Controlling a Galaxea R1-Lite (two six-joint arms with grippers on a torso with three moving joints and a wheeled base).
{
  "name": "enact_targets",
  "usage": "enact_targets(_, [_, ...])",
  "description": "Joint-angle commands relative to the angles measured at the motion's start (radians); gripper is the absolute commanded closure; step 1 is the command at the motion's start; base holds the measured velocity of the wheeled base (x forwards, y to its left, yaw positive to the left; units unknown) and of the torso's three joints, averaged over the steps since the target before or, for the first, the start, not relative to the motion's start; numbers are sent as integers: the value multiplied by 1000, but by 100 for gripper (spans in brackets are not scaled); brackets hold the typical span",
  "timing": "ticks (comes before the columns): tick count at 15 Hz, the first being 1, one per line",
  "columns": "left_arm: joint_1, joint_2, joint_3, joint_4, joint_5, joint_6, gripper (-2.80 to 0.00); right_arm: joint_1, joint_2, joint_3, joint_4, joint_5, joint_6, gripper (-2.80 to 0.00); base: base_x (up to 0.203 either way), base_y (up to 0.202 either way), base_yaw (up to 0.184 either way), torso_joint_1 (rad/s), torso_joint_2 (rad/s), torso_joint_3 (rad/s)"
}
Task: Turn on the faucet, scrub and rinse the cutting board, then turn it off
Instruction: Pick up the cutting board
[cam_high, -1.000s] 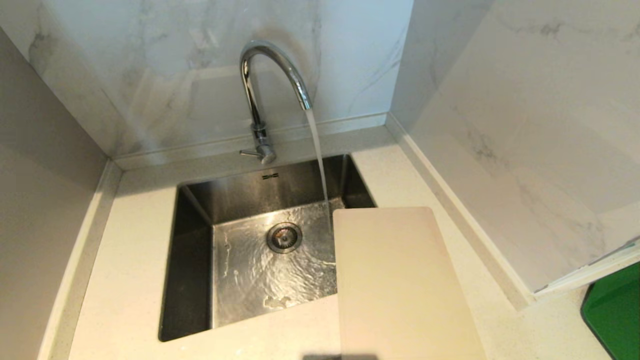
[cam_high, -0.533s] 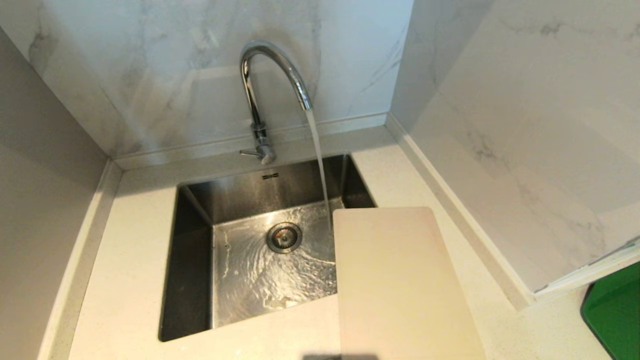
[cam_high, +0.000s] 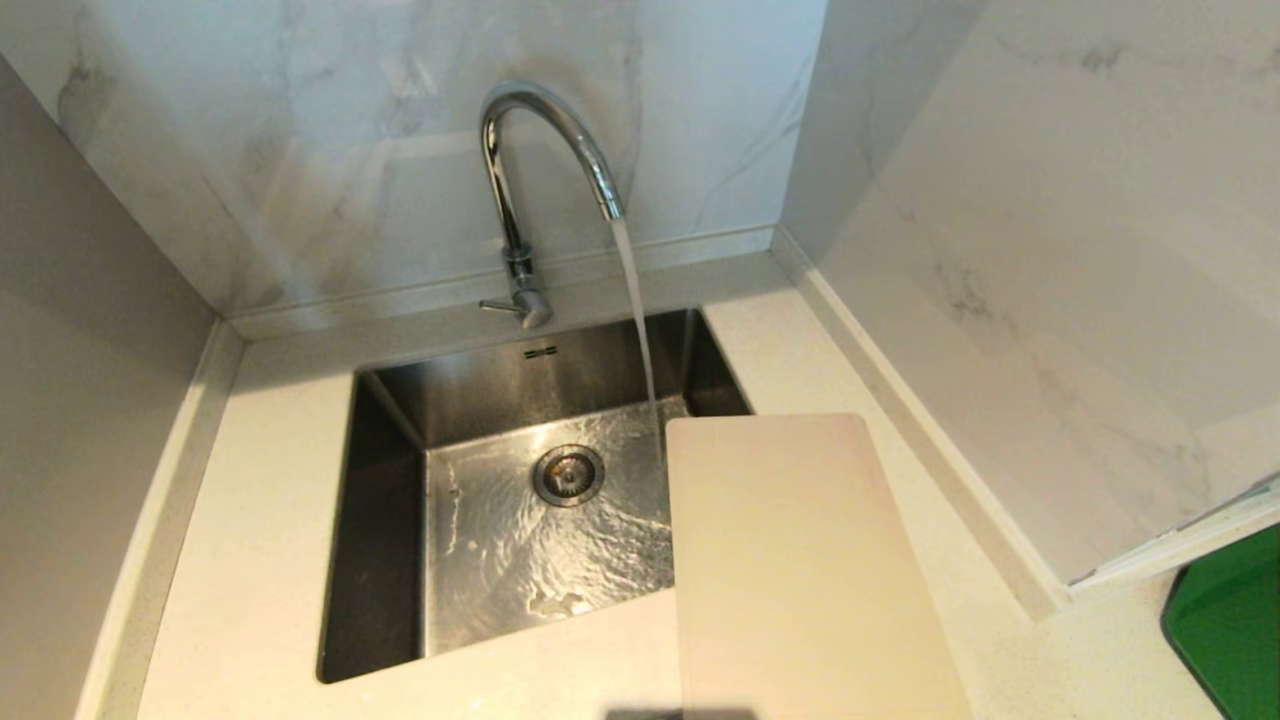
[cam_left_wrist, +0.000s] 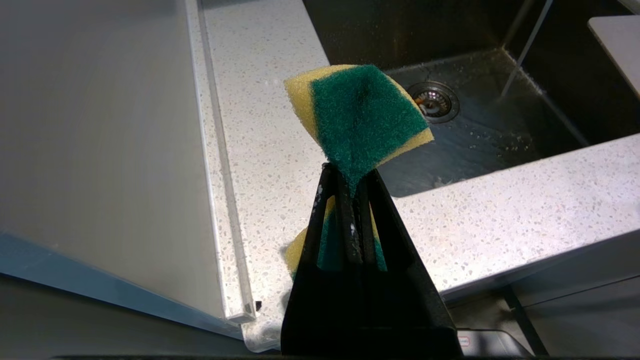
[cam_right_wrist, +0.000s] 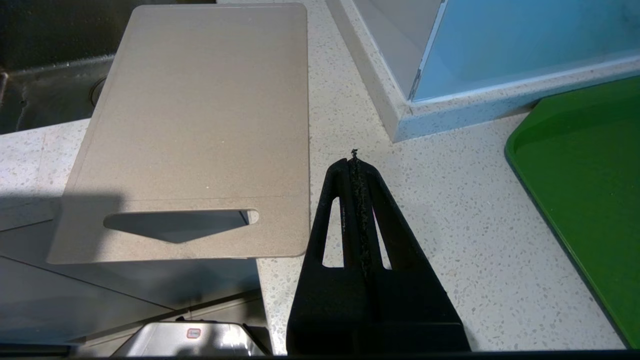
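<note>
Head view shows the sink (cam_high: 385, 560) as the reference landmark: a steel basin set into a pale speckled countertop (cam_high: 260, 520). The faucet (cam_high: 520, 180) stands upright on the counter strip behind the sink, its arched spout reaching over the basin and its thin lever pointing to the side at its base. Water (cam_high: 636, 310) runs from the spout in 1 stream and lands on the basin floor just beside the drain (cam_high: 568, 474). The cutting board (cam_high: 800, 570) lies flat at the right side of the sink, its far corner overhanging the basin, its near end jutting out past the counter's front edge and the part between resting on the countertop. A green tray (cam_high: 1230, 630) sits well apart from the sink, at the far right. Neither arm appears in this view.

Left wrist view shows the left gripper (cam_left_wrist: 350, 175) above the countertop at the near left corner of the sink. Its jaws are clamped on a green-and-yellow sponge (cam_left_wrist: 357, 115), which is pinched at the middle and flares out past the fingertips.

Right wrist view shows the right gripper (cam_right_wrist: 355, 162) above the countertop, to the right of the sink and just beside the slotted end of the cutting board. Its 2 fingers are pressed fully together and grip nothing.
</note>
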Motion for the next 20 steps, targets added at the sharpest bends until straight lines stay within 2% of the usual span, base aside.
enact_targets(1, [0, -1, 0, 0, 0, 0, 0, 0, 0, 0, 0, 0, 0, 0, 0, 0, 0, 0, 0, 0])
enact_targets(20, [-1, 0, -5, 24, 0, -8, 0, 0, 0, -2, 7, 0, 0, 0, 0, 0, 0, 0, 0, 0])
